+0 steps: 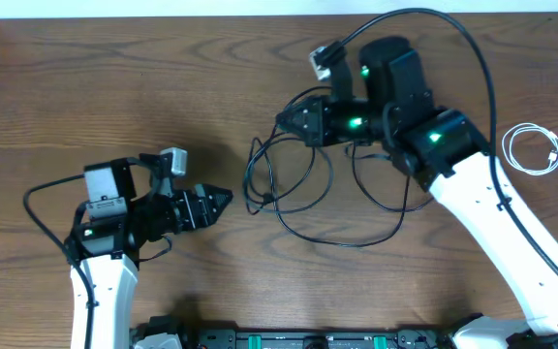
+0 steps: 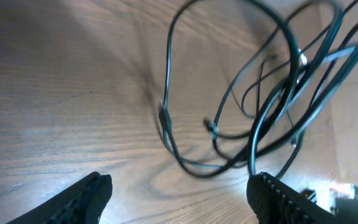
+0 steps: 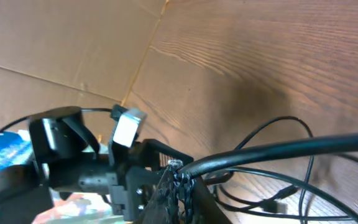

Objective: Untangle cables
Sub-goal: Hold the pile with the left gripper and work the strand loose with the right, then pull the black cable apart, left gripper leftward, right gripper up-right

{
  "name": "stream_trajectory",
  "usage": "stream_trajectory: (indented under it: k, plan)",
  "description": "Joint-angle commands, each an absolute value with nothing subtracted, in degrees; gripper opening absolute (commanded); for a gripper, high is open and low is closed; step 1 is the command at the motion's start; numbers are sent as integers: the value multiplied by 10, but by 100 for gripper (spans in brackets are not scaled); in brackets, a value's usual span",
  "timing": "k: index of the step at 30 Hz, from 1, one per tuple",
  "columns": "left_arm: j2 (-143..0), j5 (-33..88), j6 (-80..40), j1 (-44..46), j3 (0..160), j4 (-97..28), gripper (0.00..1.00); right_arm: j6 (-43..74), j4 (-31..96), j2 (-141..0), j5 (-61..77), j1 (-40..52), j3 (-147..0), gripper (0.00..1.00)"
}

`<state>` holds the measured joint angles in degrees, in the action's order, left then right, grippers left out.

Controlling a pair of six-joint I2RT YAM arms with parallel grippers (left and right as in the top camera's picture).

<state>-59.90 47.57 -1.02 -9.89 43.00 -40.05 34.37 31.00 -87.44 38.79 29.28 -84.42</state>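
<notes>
A loose tangle of thin black cables (image 1: 327,199) lies on the wooden table at the centre. My right gripper (image 1: 281,120) reaches in from the right at the tangle's upper left corner and is shut on one black cable (image 3: 278,151), which runs out of its jaws to the right in the right wrist view. My left gripper (image 1: 227,198) points right, just left of the tangle, not touching it. In the left wrist view its fingers (image 2: 86,194) stand wide open over bare wood, with the black cables (image 2: 263,106) ahead. A coiled white cable (image 1: 533,150) lies apart at the far right.
The thick black cord (image 1: 453,34) of the right arm arcs over the upper right. A rail with fixtures (image 1: 289,339) runs along the table's front edge. Brown cardboard (image 3: 61,43) stands beyond the table's left edge in the right wrist view.
</notes>
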Motion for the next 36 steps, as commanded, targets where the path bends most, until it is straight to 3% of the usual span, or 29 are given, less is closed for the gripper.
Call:
stream_trajectory:
  k: [1, 7, 13, 20, 31, 34, 36]
  plan:
    - [-609, 463, 0, -82, 427, -399, 75, 353, 308, -864, 458, 273, -846, 1]
    - [-639, 500, -5, -65, 427, -353, 75, 329, 327, -864, 486, 267, -846, 1]
    - [-689, 508, -157, -64, 427, -228, 75, 262, 383, -864, 489, 267, -846, 1]
    - [-758, 630, -259, -56, 427, -93, 75, 200, 416, -864, 538, 268, -846, 1]
    - [-817, 654, -269, 3, 427, -85, 74, 183, 429, -864, 537, 268, -846, 1]
    - [-817, 653, -269, 3, 427, -84, 59, 175, 436, -864, 535, 270, -846, 1]
    - [-817, 653, -269, 3, 427, -84, 35, 175, 438, -864, 535, 270, -846, 1]
